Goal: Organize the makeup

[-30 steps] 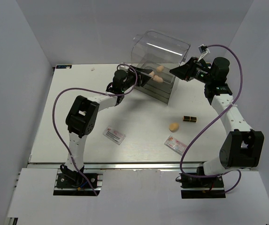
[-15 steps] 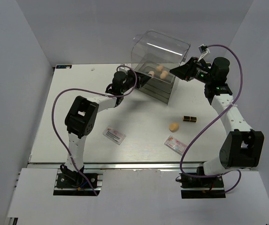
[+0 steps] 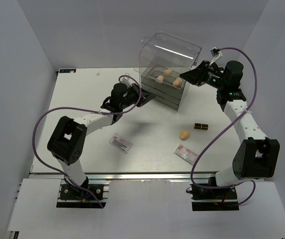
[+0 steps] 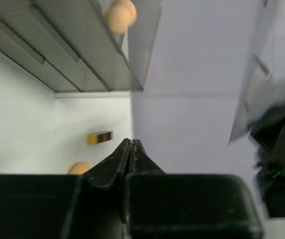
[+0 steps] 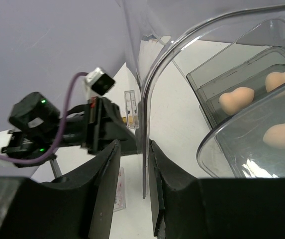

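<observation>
Left claw (image 4: 131,142), pinched shut and empty before the drawer box (image 3: 169,47); nearest packet (image 3: 121,144) lies front-left of that box, whose wall the right claw (image 5: 132,149) clasps.

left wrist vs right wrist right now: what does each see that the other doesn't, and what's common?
Left wrist only: a tube and a loose sponge lying on the table, seen past the shut, empty left tool.
Right wrist only: the box wall between the right tool's fingers, grip unclear; a packet on the table; the left arm.
Both: the table, the right tool, the box and the sponges inside it. The right wrist view shows three, the left wrist view one.
</observation>
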Action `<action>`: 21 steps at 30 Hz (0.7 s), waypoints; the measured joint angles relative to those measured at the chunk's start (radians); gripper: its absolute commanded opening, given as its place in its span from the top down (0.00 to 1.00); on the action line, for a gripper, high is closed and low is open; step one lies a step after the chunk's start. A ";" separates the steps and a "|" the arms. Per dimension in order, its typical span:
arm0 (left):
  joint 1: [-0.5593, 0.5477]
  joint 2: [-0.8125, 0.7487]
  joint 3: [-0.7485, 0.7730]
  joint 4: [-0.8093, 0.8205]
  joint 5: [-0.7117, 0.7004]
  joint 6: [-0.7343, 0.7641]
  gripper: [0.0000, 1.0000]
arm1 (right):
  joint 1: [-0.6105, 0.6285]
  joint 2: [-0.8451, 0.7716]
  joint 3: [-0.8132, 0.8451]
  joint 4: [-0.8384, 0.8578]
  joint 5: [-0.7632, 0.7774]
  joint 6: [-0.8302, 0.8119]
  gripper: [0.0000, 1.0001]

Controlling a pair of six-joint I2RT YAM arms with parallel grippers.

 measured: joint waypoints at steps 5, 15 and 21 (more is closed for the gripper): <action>-0.101 -0.059 0.000 -0.082 0.016 0.248 0.61 | 0.000 0.000 0.000 0.000 -0.002 -0.004 0.65; -0.324 0.129 0.100 -0.344 0.042 0.666 0.39 | 0.000 0.000 0.000 -0.001 -0.002 -0.008 0.65; -0.332 0.238 0.241 -0.467 0.000 0.784 0.38 | 0.000 0.000 0.000 -0.002 -0.002 -0.008 0.65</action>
